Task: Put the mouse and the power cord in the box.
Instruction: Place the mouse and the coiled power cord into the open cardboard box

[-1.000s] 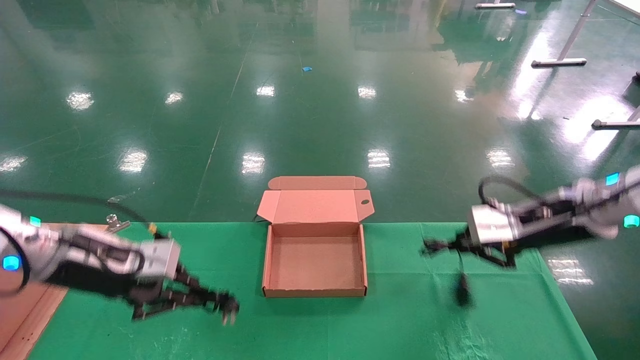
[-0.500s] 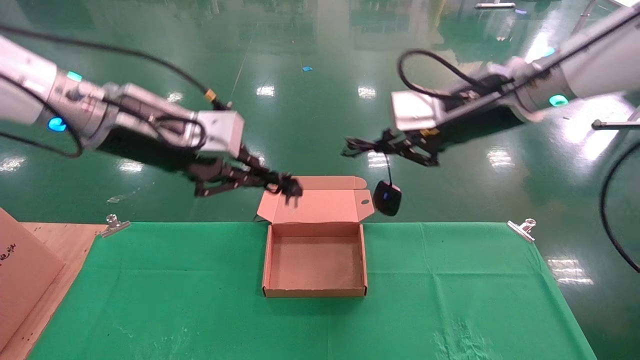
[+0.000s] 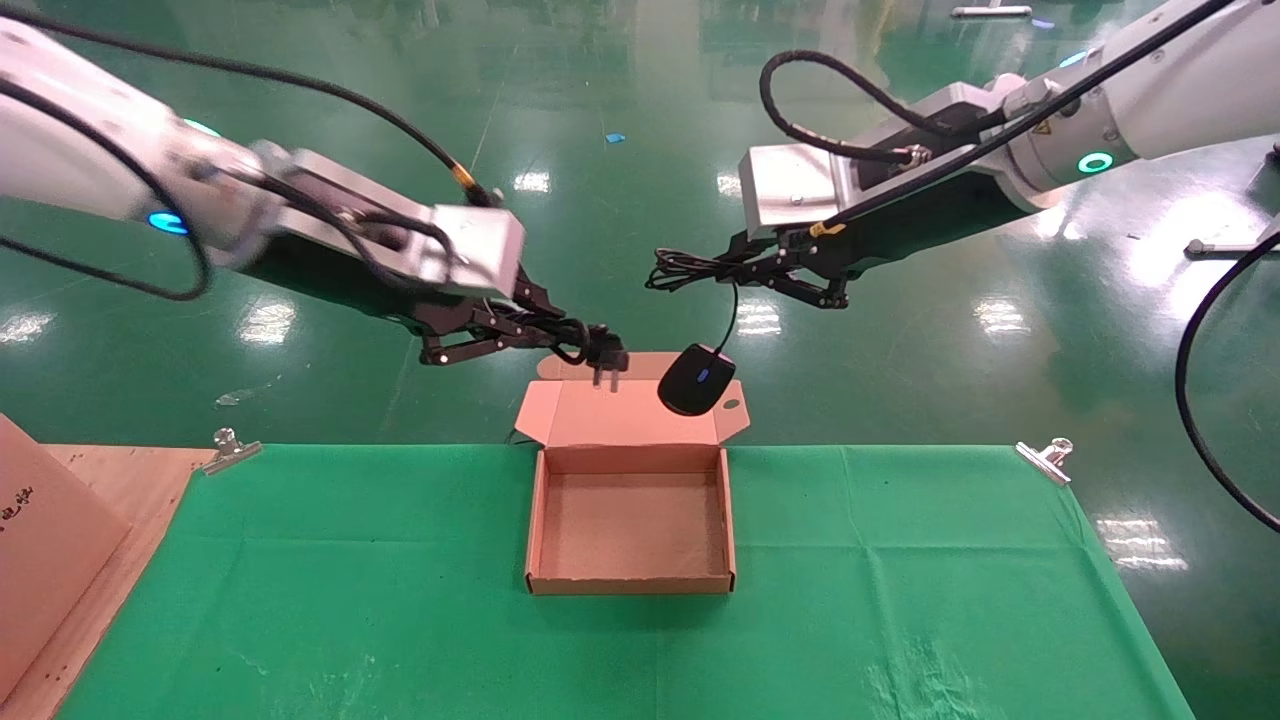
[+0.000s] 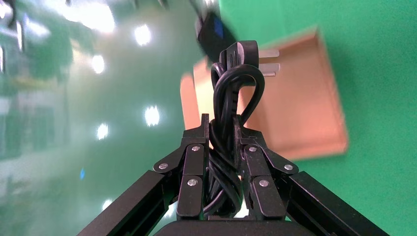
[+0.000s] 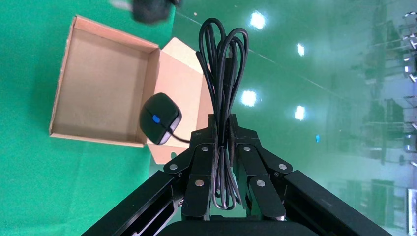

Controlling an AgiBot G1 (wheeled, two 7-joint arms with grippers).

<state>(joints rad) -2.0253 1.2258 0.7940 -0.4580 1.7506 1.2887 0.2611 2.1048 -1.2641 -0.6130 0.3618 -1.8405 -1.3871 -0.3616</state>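
The left hand (image 3: 560, 340) is raised in the air just behind the far left part of the box lid, its black fingers (image 4: 192, 162) clamped on the coiled black power cord (image 4: 231, 123). The cord's loops stick out past the fingertips, and its black plug with metal prongs (image 3: 608, 362) hangs at the front, prongs pointing down over the lid's upper edge.

The right hand (image 3: 775, 275) is also lifted, behind and above the right side of the lid, its fingers (image 5: 201, 169) closed on the thin black bundled cable (image 5: 223, 78) of the mouse. From that bundle a single strand drops to the small black oval mouse with a blue scroll wheel (image 3: 696, 379), which dangles free in the air in front of the lid's right half, near the lid's small oval hole (image 3: 731, 404).

The shallow pinkish-brown cardboard mailer box (image 3: 630, 585) sits open on the green cloth of the desk (image 3: 900, 600), near the desk's far edge, with its hinged flap lid (image 3: 600, 420) standing up at the back. Nothing lies inside it.

A metal clip (image 3: 1045, 458) pins the cloth at the far right corner and another (image 3: 228, 447) at the far left. A large plain brown carton with black print (image 3: 45, 560) shows at the left edge, on bare wood beside the cloth.
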